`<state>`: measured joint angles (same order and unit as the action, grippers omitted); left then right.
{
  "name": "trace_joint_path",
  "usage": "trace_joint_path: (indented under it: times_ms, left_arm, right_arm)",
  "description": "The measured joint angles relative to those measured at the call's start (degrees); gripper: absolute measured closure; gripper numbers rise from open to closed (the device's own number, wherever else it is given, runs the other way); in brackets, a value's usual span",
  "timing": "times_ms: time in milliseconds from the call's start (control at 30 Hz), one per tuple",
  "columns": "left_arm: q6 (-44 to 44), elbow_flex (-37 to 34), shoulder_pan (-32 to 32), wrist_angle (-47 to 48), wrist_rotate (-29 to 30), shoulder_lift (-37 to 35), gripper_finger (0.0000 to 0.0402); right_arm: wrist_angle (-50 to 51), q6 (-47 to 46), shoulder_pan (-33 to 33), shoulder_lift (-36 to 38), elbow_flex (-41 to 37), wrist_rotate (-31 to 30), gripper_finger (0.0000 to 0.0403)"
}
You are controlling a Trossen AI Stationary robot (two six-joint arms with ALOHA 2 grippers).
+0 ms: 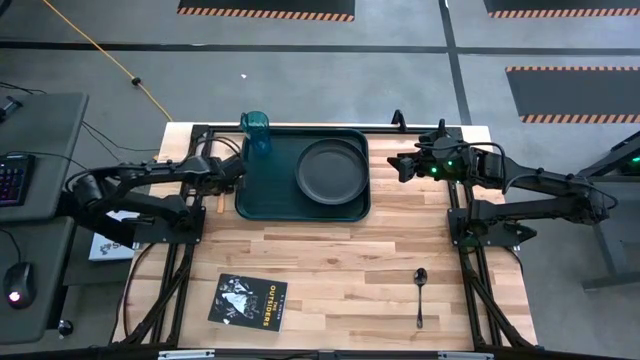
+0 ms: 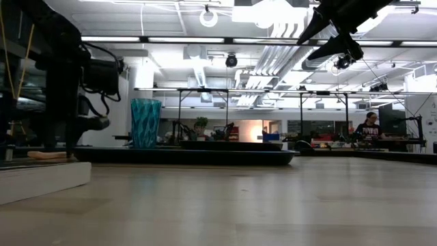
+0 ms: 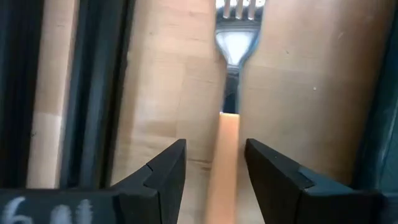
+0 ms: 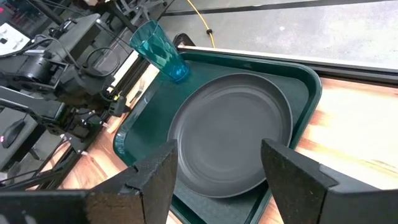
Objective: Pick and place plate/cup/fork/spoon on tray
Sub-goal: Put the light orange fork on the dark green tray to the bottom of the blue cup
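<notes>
The dark green tray [image 1: 262, 195] lies at the table's far middle. The dark plate [image 1: 332, 170] lies on the tray's right half. The teal cup [image 1: 257, 130] stands upright in the tray's far left corner. The fork [image 3: 227, 155] lies flat on the table just left of the tray, tines toward the far edge. My left gripper [image 3: 216, 144] is open low over it, one finger on either side of the tan handle, with gaps showing. The dark spoon [image 1: 420, 295] lies on the table near the right front. My right gripper [image 4: 219, 149] is open and empty, raised right of the tray.
A black booklet [image 1: 248, 300] with white print lies near the table's front left. Black frame rails [image 1: 185, 230] run along both sides of the table, one close beside the fork. Bare wood lies between the tray and the spoon.
</notes>
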<state>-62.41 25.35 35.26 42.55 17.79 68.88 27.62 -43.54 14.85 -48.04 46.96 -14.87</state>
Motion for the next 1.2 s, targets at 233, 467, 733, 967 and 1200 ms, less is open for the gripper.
trace_joint_path:
  times_ms: [233,467,733,967,1200]
  left_arm:
    - [0.0,-0.9,-0.4,-2.2,-0.8,1.0,0.0257]
    - [1.6,-1.0,-0.5,-2.3,-0.6,0.4,0.0364]
    - [4.6,-0.2,-0.4,0.0,0.2,-1.1,0.0367]
    - [5.8,3.8,-0.4,10.1,2.2,-8.8,0.0367]
    - [7.1,11.3,-2.9,12.7,-3.2,-17.8,0.0367]
  right_arm:
    - [0.0,0.0,0.0,0.0,0.0,0.0,0.0180]
    - [0.0,0.0,0.0,0.0,0.0,0.0,0.0180]
    - [0.0,-0.1,0.0,0.0,0.0,0.1,0.0180]
    - [0.0,-0.1,0.0,0.0,0.0,0.0,0.0180]
    - [0.0,-0.1,0.0,0.0,0.0,0.1,0.0180]
